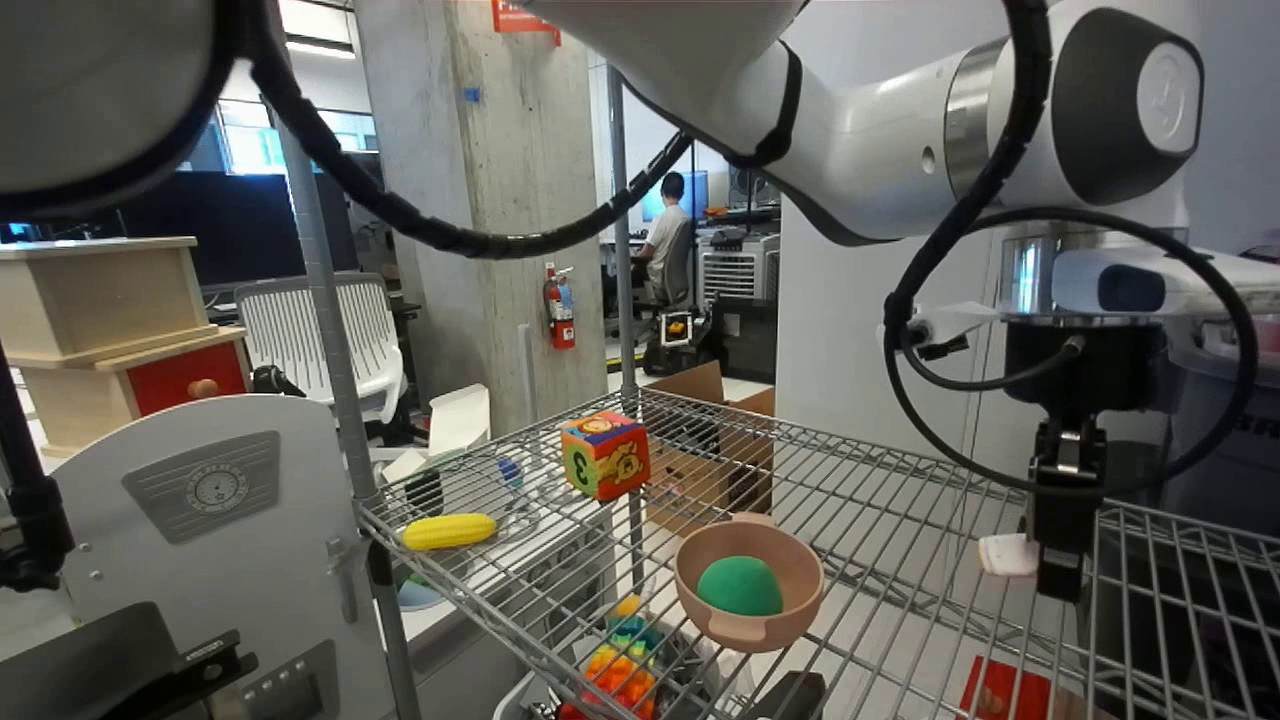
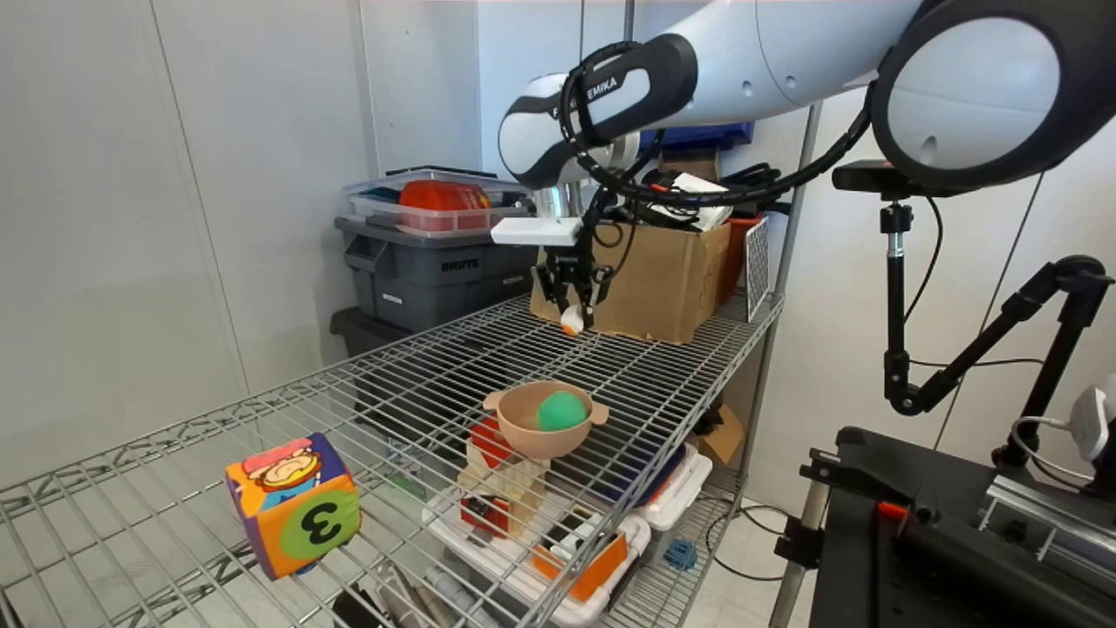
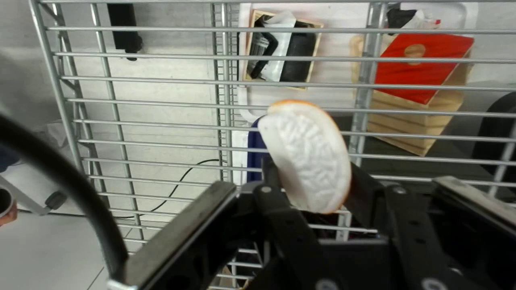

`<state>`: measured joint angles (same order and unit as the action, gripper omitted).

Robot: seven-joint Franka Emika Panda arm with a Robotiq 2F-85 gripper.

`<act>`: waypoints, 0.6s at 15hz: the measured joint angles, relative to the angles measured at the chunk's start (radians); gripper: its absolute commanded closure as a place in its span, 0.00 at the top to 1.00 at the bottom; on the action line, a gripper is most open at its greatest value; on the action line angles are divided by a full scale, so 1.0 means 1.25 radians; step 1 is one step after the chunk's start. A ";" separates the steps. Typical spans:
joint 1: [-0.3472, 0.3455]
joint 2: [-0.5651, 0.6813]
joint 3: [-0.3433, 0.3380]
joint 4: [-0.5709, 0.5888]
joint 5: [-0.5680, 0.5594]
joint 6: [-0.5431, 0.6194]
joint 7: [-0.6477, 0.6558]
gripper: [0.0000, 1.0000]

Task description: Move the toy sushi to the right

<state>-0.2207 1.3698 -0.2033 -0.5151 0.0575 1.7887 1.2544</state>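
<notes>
Holding the toy sushi above a wire tabletop full of gaps

As an exterior view shows it, the yellow toy lies farthest left of the fingers, with the multicoloured cube next, also well apart from them. Nearer on their left sits the tan bowl with the green ball inside; a low swing that way would probably clip the rim and could tip the ball out.

Between the fingers is the toy sushi: they are closed down to its thickness, one on each side, and it hangs in the air over the tabletop. The wrist view shows it tilted, much of its pale, orange-edged face sticking out past the tips. That shallow hold looks like the main weakness: a jolt could let the curved piece twist or slide, and a drop might wedge it in a gap.

Right of the fingers and behind them, in an exterior view, stands the cardboard box; overreaching toward it risks a knock that shakes the toy loose.
</notes>
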 measured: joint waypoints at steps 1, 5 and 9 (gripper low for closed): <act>0.000 0.010 0.000 0.008 -0.009 -0.011 0.008 0.15; -0.002 0.044 0.000 0.041 -0.028 -0.043 0.030 0.79; -0.002 0.053 0.000 0.047 -0.030 -0.048 0.044 1.00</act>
<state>-0.2237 1.4366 -0.2039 -0.4557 0.0204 1.7284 1.3091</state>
